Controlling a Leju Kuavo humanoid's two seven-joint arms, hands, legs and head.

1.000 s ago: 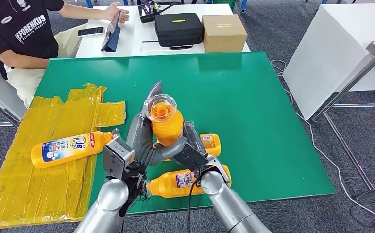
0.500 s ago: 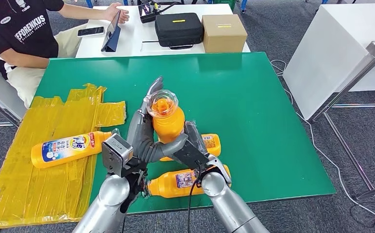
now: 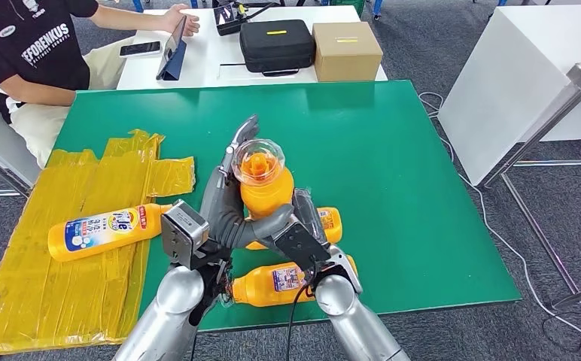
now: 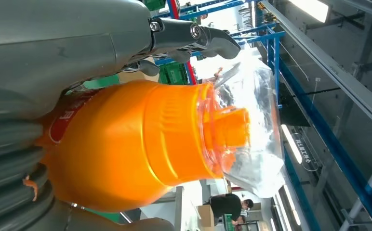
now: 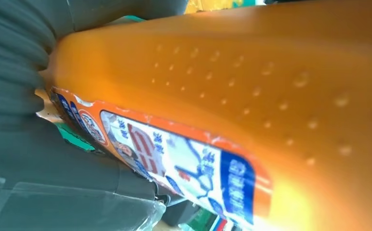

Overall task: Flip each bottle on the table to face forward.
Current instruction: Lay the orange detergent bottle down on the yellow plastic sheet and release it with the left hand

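Both my hands hold one orange bottle (image 3: 263, 188) upright above the green table (image 3: 400, 150), its clear cap toward the head camera. My left hand (image 3: 223, 214) wraps its side, with fingers reaching up past the cap. My right hand (image 3: 302, 229) grips the lower body. In the left wrist view the bottle (image 4: 126, 154) lies against my left hand (image 4: 54, 57). The right wrist view has its labelled side (image 5: 246, 86) pressed to my right hand (image 5: 20, 144). A second bottle (image 3: 284, 280) lies near the front edge. A third (image 3: 328, 220) lies partly hidden behind my right hand. Another bottle (image 3: 107, 229) lies on the yellow sheet (image 3: 47, 293).
A person (image 3: 31, 53) sits at the table's far left corner. Behind the green table stands a white table with a black case (image 3: 276, 45), a cardboard box (image 3: 346, 49) and a phone (image 3: 141, 50). A white cabinet (image 3: 513, 83) stands to the right.
The held bottle has risen a little and shifted slightly right with both hands. The lying bottles have not moved.
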